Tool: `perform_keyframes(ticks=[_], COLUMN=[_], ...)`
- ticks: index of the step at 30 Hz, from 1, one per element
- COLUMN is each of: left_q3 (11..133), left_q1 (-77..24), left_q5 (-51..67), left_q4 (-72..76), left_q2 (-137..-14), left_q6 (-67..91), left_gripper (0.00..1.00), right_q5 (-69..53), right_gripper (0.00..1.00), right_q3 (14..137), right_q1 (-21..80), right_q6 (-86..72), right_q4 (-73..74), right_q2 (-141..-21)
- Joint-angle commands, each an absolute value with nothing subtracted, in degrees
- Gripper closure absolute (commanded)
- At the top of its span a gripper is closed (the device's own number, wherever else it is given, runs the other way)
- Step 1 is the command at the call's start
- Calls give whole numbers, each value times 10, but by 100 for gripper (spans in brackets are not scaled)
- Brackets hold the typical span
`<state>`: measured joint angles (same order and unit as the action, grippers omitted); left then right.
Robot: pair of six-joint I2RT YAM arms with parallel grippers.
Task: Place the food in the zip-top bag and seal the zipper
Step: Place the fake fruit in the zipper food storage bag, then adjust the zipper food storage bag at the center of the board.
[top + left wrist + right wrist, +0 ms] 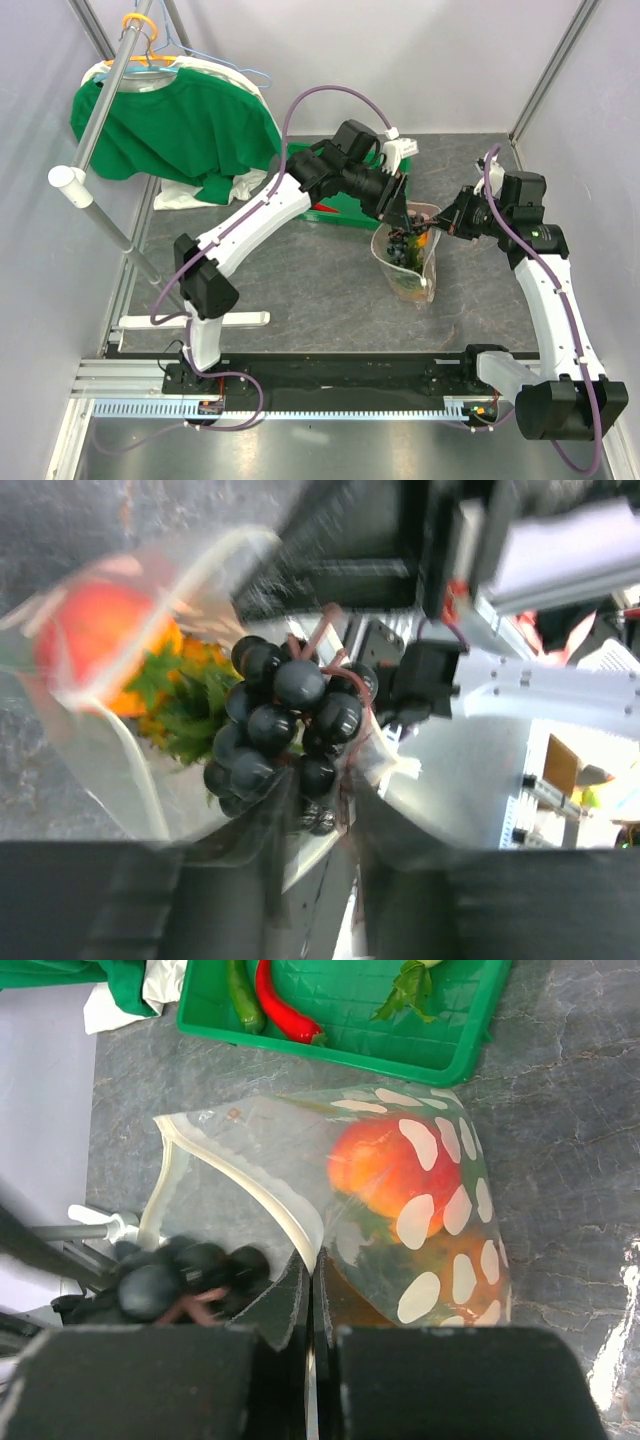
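The zip-top bag stands on the table with its mouth open; it is clear with white dots. Inside lie a red-orange tomato and the orange pineapple with its green crown. The cream zipper strip is unsealed. My right gripper is shut on the bag's rim at the right side. My left gripper is over the mouth, jaws parted. The dark grapes sit just beyond its tips, blurred at the mouth.
A green tray behind the bag holds a red chili, a green pepper and a leafy piece. A green shirt hangs on a rack pole at the back left.
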<state>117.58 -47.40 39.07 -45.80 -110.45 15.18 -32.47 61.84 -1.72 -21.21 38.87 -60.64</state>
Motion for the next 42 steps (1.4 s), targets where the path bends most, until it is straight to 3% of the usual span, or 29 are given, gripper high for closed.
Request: perform_keyframes(ticks=[1, 3, 4, 8, 13, 18, 22, 27, 28, 31, 36, 42], left_q3=[1251, 1273, 1276, 1256, 1123, 965, 931, 972, 991, 1036, 1053, 1058], left_q1=[-480, -480, -479, -477, -464, -462, -463, -462, -462, -464, -480, -481], left_q5=[340, 313, 310, 276, 176, 187, 260, 284, 301, 420, 443, 467], left_q4=[-463, -461, -461, -457, -426, -421, -410, -392, -389, -383, -316, -330], left_q2=[-1142, -1147, -1147, -1122, -1035, -966, -959, -990, -999, -993, -958, -1011], left_q6=[228, 216, 210, 172, 107, 61, 69, 94, 95, 105, 170, 214], left_gripper=[51, 35, 34, 33, 36, 35, 32, 44, 63, 98, 98, 98], right_q5=[-338, -336, -335, -327, -318, -321, -329, -342, -342, -335, -318, -230], right_gripper=[100, 100, 100, 100, 100, 100, 100, 100, 100, 100, 100, 100], right_q3=[617, 618, 617, 614, 616, 615, 608, 607, 612, 636, 727, 696], right_q1=[-16, -17, -16, -16, -16, -16, -16, -16, -16, -16, -16, -17], right_q6=[-211, -210, -209, -205, -199, -196, -196, -196, -195, -193, -161, -104], right_q4=[353, 352, 354, 356, 364, 365, 363, 366, 367, 392, 431, 475], right_q2=[-593, -592, -592, -594, -594, -591, -592, -589, -587, -584, -576, -585])
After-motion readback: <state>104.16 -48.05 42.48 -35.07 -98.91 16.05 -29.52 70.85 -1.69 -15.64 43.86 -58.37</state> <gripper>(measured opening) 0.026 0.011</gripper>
